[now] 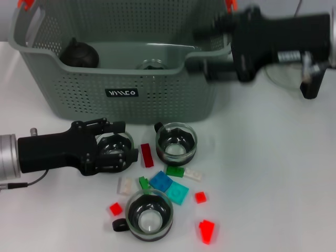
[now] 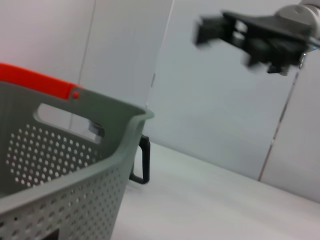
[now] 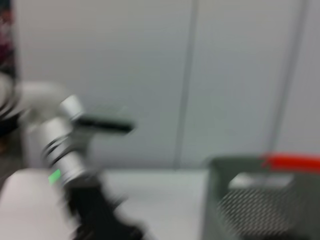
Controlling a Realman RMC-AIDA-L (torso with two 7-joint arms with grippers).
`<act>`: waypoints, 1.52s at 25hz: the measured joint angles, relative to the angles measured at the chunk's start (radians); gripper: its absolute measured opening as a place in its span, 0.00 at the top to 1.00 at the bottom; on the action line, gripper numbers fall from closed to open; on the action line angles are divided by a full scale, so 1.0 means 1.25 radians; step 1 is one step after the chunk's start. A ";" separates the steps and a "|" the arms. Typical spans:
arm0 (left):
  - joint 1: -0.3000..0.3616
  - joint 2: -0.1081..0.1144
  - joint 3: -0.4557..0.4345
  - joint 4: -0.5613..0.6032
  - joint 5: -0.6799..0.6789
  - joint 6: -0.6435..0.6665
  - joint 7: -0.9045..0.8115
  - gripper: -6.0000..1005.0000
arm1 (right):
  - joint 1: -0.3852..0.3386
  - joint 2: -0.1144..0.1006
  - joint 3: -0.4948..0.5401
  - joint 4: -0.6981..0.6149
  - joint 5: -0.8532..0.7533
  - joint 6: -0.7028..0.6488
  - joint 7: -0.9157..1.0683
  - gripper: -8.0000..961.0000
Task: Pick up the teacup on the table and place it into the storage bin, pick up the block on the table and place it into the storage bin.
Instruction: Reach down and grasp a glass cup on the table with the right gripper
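Lowest in the head view: one teacup [image 1: 149, 215] at bottom centre, black-banded glass, upright on the table [image 1: 273, 173]. Just above it, a scatter of blocks [image 1: 168, 184] in red, green, blue and white, none binned. Higher, at mid frame, a second teacup [image 1: 176, 142], also on the table. Left of that, the left gripper [image 1: 113, 152], low at lower left, seemingly clasped around a third glass cup, not lifted clear. Across the top, the storage bin [image 1: 131, 100], with a black round item [image 1: 79, 53] and some glass piece inside. Upper right, the right gripper [image 1: 210, 50] over the bin's rim, blurred; fingers impossible to judge. Judged well short of finished: cups and every block left.
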 joint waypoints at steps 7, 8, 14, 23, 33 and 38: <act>0.002 0.002 0.000 0.006 0.017 0.004 0.000 0.18 | 0.071 0.001 -0.001 -0.018 -0.248 -0.174 0.138 0.36; 0.005 0.002 -0.001 0.006 0.017 0.004 0.000 0.18 | 0.083 0.004 -0.003 -0.013 -0.279 -0.178 0.145 0.36; 0.007 0.000 -0.003 0.006 0.018 0.005 0.000 0.18 | 0.171 0.011 -0.011 0.099 -0.384 -0.167 0.156 0.36; 0.007 0.000 0.000 0.006 0.019 0.005 0.002 0.18 | 0.267 0.014 -0.114 0.291 -0.433 -0.015 0.149 0.36; 0.008 -0.002 -0.003 0.000 0.019 -0.002 0.004 0.18 | 0.318 0.023 -0.243 0.406 -0.419 0.130 0.149 0.36; 0.009 -0.002 -0.004 -0.003 0.019 -0.003 0.004 0.18 | 0.332 0.024 -0.308 0.445 -0.394 0.194 0.149 0.36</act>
